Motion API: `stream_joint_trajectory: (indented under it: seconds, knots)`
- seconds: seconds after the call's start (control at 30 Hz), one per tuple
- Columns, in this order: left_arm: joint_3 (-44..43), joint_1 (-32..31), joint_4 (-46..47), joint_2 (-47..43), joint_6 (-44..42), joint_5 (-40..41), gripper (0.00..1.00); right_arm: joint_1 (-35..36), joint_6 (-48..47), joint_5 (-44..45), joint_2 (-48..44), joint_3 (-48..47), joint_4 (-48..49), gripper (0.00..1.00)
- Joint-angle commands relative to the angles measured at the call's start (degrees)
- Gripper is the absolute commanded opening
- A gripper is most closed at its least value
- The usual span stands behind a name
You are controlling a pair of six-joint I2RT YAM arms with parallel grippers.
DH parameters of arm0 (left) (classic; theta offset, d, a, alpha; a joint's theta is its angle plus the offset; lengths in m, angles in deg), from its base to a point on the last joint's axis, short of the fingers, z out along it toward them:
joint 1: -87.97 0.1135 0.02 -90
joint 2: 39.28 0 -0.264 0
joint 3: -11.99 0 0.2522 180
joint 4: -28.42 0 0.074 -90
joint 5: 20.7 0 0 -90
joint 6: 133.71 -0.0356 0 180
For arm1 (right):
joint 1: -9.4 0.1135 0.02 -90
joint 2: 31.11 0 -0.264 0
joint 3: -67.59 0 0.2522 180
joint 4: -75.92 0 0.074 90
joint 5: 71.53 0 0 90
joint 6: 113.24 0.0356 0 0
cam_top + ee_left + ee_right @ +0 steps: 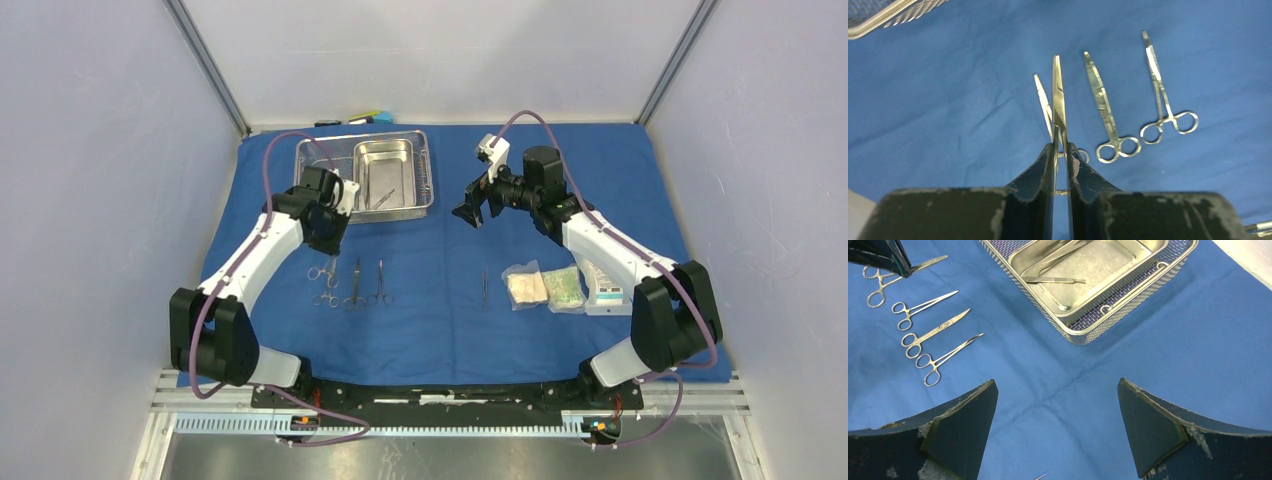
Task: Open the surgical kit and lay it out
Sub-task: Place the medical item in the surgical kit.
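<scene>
The blue cloth wrap point(450, 320) lies spread flat. At its back left stands the wire-mesh tray point(428, 170) with the smaller steel pan point(400, 150) inside; the pan holds slim instruments point(1054, 279). My left gripper point(1062, 150) is shut on a scissors-like instrument point(1058, 95), hovering over three more point(1108, 117) laid side by side on the cloth. In the top view the left gripper point(330, 232) hangs just behind that row point(355, 285). My right gripper point(1057, 382) is open and empty over bare cloth, right of the tray point(1128, 300). Tweezers point(485, 287) and three packets point(560, 288) lie front right.
A small block toy point(375, 118) sits behind the tray at the back wall. Grey walls close in the left, right and back. The arms' bases and a metal rail point(450, 400) line the near edge.
</scene>
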Motion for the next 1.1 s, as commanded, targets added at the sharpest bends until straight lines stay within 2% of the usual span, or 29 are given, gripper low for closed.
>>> stream_joint_trajectory:
  seconds: [0.0, 0.6, 1.07]
  knots:
    - [1.1, 3.4, -1.8, 0.1, -4.4, 2.0, 0.02, 0.1, -0.9, 0.3, -2.0, 0.6, 2.3, 0.98]
    - [4.4, 12.7, -2.2, 6.3, -8.3, 2.5, 0.02, 0.0, -0.5, 0.1, -2.7, 1.1, 2.7, 0.98]
    - [5.6, 16.4, 0.2, 11.0, -8.7, 2.3, 0.02, 0.1, -0.5, -0.2, -2.7, 1.6, 3.0, 0.98]
